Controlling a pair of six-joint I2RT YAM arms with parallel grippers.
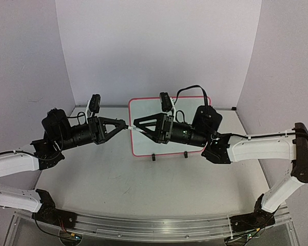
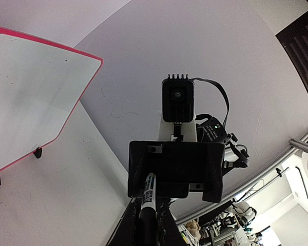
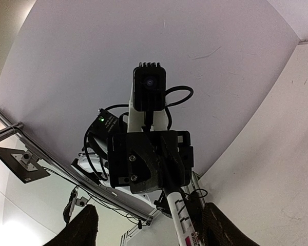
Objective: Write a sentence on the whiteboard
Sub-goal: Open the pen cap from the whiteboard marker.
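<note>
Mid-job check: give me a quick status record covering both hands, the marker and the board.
left hand: shut on the marker
right hand: open, fingers either side of the marker's far end, not gripping it
marker: spans the gap between the two hands, in front of the board
whiteboard: standing upright on its feet at the back of the table
writing: none visible on the board

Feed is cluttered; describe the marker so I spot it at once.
Find the red-framed whiteboard at the back of the table; before its left edge, the left gripper and right gripper meet. The marker is the thin white stick bridging them, the only pale thing between their black fingers.
</note>
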